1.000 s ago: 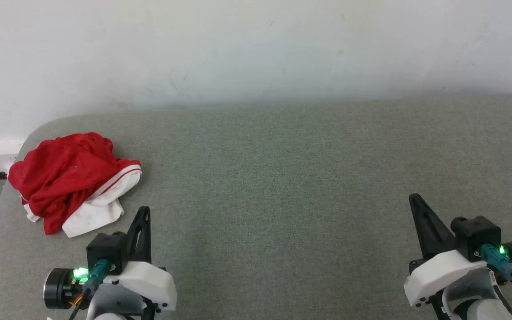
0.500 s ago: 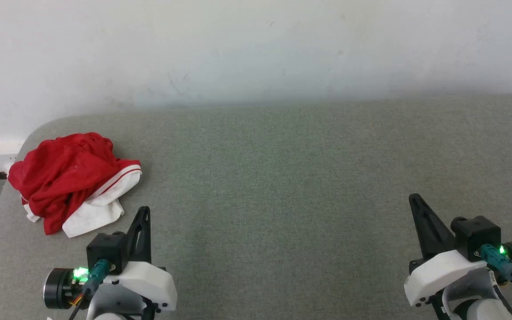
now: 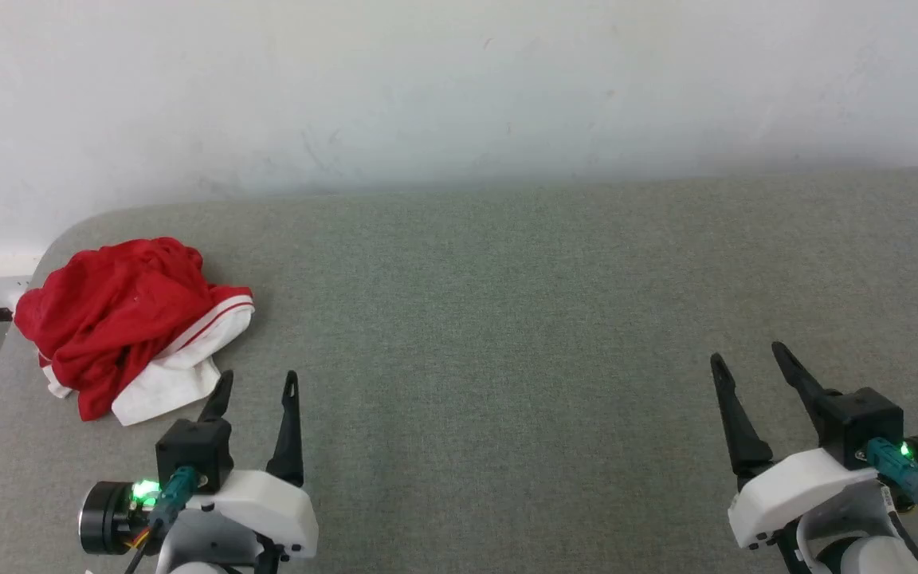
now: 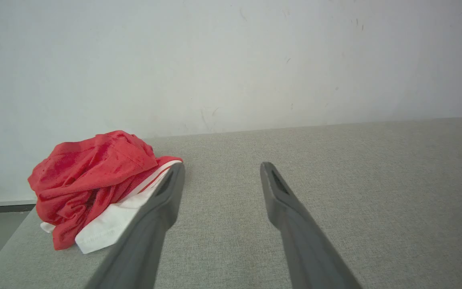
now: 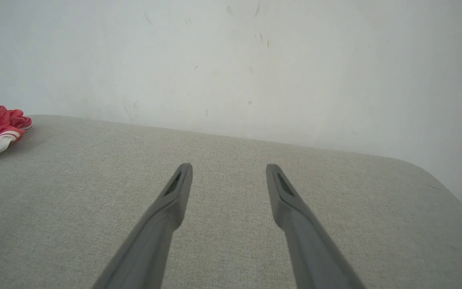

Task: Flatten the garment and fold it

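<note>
Locate the garment (image 3: 128,327), a crumpled red jersey-style shirt with white cloth and red-striped white trim, at the far left of the grey fabric-covered tabletop (image 3: 507,303), near its rounded left corner. It lies in a heap, with red cloth on top and white cloth spilling out on the near side. No lettering is visible.

Just to the right of the heap, and nearer to you, find the left gripper (image 3: 259,376), two long dark fingers on a white housing. The fingers are spread apart and hold nothing. The outer finger is just beside the white edge, and no contact is apparent.

The middle of the tabletop is bare, with a plain white wall (image 3: 459,80) behind it.

At the far right, the right gripper (image 3: 747,353) is well apart from the garment. Its fingers are also spread and empty.

Treat the task as at its start: no flattening or folding is done. The next move probably calls for the left gripper to advance, pinch a free edge such as the striped trim, and draw the heap towards the centre, where both arms can reach it.

Compared with the earlier frame, each pair of fingers was pressed together and now stands apart. The garment has not moved.
</note>
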